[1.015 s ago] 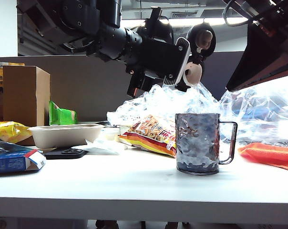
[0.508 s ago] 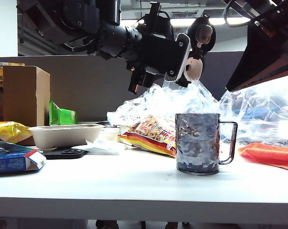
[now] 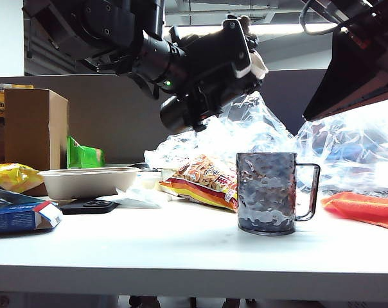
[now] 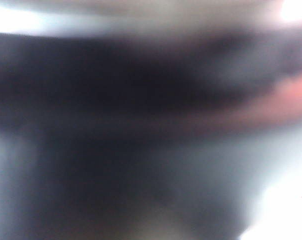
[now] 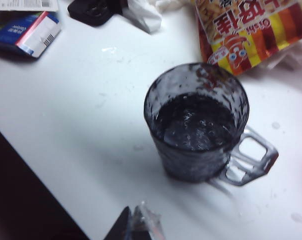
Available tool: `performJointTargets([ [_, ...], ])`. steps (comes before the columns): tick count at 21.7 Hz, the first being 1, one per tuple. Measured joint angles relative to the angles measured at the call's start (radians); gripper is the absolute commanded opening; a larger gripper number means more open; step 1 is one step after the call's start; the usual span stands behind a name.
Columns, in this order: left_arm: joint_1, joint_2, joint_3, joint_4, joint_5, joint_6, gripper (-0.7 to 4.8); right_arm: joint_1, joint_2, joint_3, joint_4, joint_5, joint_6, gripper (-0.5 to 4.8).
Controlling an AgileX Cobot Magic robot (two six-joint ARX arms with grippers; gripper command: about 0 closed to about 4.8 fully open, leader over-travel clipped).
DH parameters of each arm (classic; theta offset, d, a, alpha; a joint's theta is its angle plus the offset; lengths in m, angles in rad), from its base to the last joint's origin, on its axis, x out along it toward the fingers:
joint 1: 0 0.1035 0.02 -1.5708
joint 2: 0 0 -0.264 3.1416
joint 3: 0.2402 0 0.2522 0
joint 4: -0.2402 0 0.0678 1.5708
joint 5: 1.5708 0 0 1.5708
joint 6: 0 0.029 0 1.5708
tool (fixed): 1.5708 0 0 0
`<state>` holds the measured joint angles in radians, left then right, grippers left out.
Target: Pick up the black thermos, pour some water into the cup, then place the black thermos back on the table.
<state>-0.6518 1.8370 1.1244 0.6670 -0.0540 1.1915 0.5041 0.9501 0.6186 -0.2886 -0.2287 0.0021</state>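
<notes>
Left arm (image 3: pixel 117 32): matte black, rounded cylindrical segments, small screws, one green indicator light at six o'clock of the wrist. Left gripper (image 3: pixel 236 48): black block, white-edged ribbed finger. Right arm (image 3: pixel 354 58): black angular housing, black cable looped at twelve o'clock.

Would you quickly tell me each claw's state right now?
Left claw, left of the cup: holding the black thermos.
Right claw, over the table: closed, empty.

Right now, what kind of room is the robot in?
Probably an office or lab, not a kitchen: a grey partition wall behind a cluttered white table, ceiling strip lights, and a cardboard box and a snack bag lying about.
</notes>
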Motion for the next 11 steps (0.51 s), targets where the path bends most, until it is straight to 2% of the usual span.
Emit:
performJointTargets([
  [2,-0.002,0.000,0.000,-0.056,-0.022,-0.271,-0.05,0.000,-0.014,0.000,0.046,-0.008,0.000,-0.05],
  [4,-0.011,0.000,0.000,-0.112,-0.084,-0.534,-0.06,0.000,-0.058,0.000,0.107,-0.027,0.015,-0.05],
  [7,-0.025,-0.076,-0.003,-0.180,-0.129,-0.844,-0.05,-0.002,-0.166,0.000,0.130,-0.031,0.019,-0.05],
  [9,-0.024,-0.190,0.000,-0.212,-0.130,-0.960,-0.06,-0.002,-0.198,0.001,0.130,-0.031,0.019,-0.05],
  [11,-0.005,-0.313,0.000,-0.344,-0.123,-1.033,-0.05,-0.002,-0.196,0.000,0.116,-0.031,0.019,-0.05],
])
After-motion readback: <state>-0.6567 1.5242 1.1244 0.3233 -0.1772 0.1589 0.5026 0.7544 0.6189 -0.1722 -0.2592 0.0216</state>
